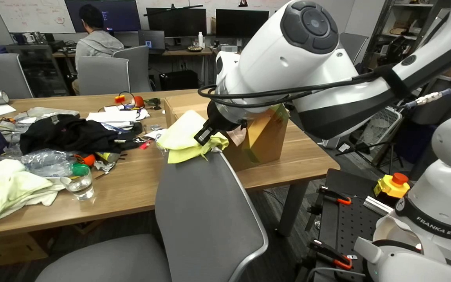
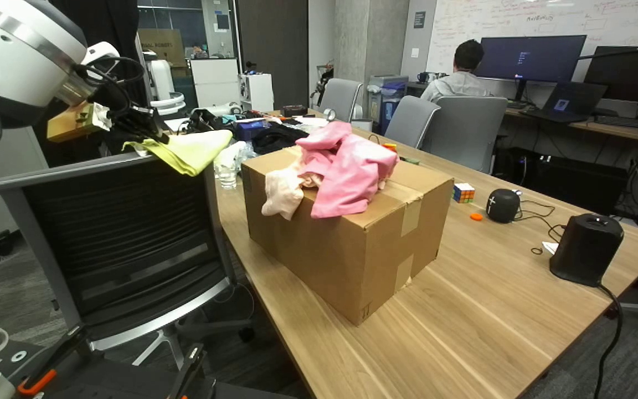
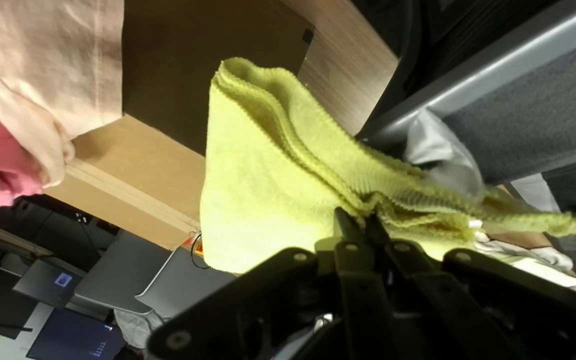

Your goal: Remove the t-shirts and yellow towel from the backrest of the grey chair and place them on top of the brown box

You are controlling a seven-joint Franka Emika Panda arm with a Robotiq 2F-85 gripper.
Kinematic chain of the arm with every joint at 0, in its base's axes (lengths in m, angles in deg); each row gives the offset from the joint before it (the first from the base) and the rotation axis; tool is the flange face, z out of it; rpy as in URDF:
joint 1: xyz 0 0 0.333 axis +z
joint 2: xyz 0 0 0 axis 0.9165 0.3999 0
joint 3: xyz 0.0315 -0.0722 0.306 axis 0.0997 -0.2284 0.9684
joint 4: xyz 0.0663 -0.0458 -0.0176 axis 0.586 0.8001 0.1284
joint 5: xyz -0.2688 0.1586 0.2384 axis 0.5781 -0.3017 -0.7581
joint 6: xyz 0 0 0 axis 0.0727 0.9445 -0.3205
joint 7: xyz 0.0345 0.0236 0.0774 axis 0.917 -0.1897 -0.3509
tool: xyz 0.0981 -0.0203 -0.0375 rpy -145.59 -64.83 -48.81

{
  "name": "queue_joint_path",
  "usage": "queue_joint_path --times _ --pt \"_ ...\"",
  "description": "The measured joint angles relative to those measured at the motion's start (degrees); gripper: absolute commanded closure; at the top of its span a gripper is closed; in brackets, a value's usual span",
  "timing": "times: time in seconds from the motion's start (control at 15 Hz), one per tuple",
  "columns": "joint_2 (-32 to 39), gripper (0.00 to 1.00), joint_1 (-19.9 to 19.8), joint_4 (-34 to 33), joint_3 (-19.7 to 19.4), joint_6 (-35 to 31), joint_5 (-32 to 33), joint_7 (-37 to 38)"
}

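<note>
Apparently I'm at the lift-off step: my jaws pinch the yellow towel at the top edge of the grey chair. A pink garment and a peach garment lie on the brown box, right of the chair. Next I should lift clear, then lower it there.

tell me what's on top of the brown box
A pink cloth and a peach cloth lie bunched there, both drooping over an edge of the box. Anything beneath them is covered and can't be seen.
</note>
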Motion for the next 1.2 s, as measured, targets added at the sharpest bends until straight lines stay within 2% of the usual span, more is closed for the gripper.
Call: queue_joint_path --times 0.27,0.47,0.73,0.93,1.07,1.2 --pt "-0.3 0.94 0.2 0.1 -0.2 -1.2 0.0 0.0" --pt "-0.4 0.94 3.3 0.3 -2.9 -2.3 -1.4 -1.4" --pt "-0.6 0.96 14.6 0.1 -13.6 -2.1 -13.3 -12.1" --pt "-2.0 0.96 23.3 -2.2 -22.8 1.3 -23.8 -20.9" --pt "-3.9 0.96 28.0 -5.1 -28.8 5.3 -27.1 -23.5" --pt "-6.1 0.96 30.4 -8.4 -33.0 9.1 -27.5 -23.7"
